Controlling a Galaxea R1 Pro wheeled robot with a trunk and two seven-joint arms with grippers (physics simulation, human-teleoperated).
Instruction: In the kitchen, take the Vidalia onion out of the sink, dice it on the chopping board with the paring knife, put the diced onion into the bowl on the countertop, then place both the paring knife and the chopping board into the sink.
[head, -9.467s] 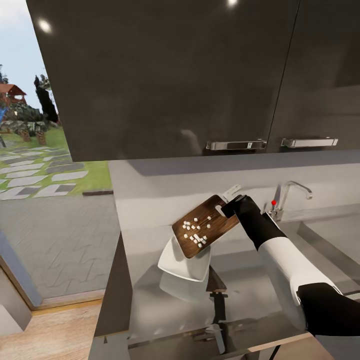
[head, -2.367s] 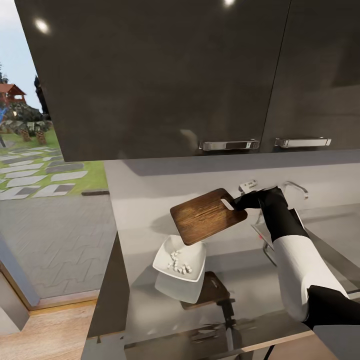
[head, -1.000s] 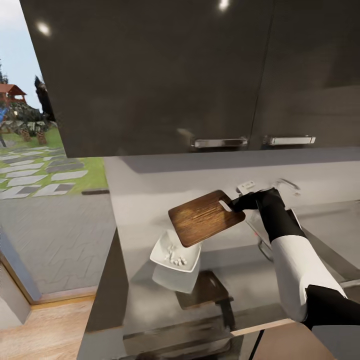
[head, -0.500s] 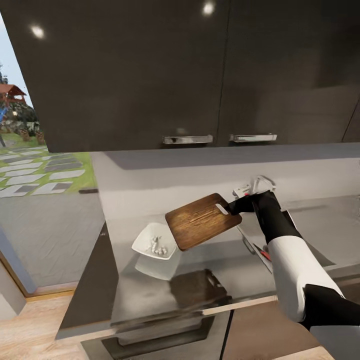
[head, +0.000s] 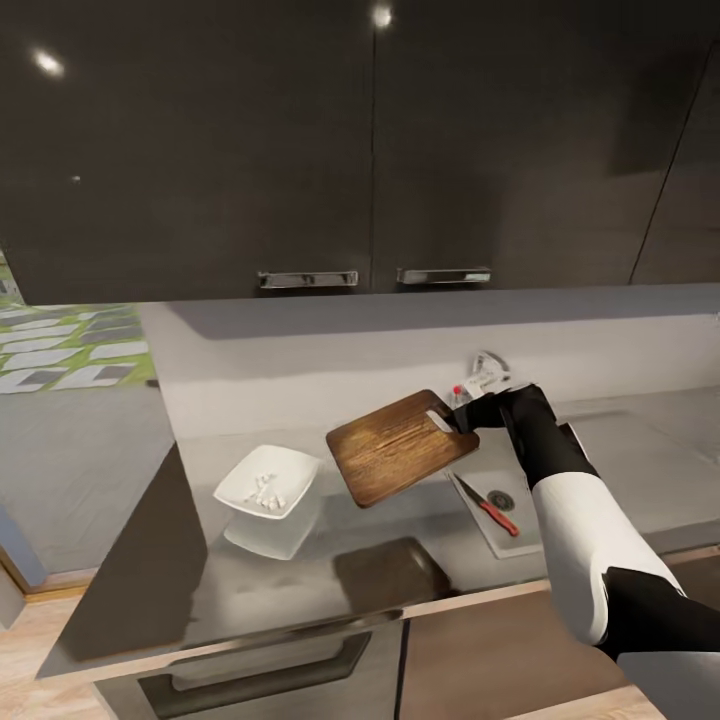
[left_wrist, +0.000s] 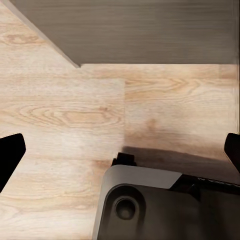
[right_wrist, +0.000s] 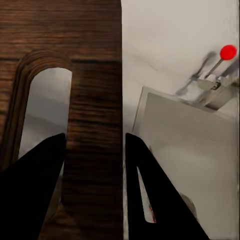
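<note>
On the table (head: 300, 575), the bowl (head: 266, 484) sits at the left with diced onion (head: 264, 491) inside. My right claw (head: 470, 410) grips the chopping board (head: 400, 447) by its handle end, held above the table. Further right, the paring knife (head: 485, 504) lies in the sink (head: 520, 545). My left claw (left_wrist: 120, 150) hangs wide apart over the wooden floor (left_wrist: 65, 120), holding nothing.

We see dark glossy wall cabinets (head: 360, 140) with two chrome bar handles (head: 307, 279), ceiling lights glinting on the doors. Pale grey backsplash wall (head: 330, 360) sits below them. Light wood plank floor (left_wrist: 65, 115). At left, an opening shows green grass with grey paving stones (head: 70, 345).
</note>
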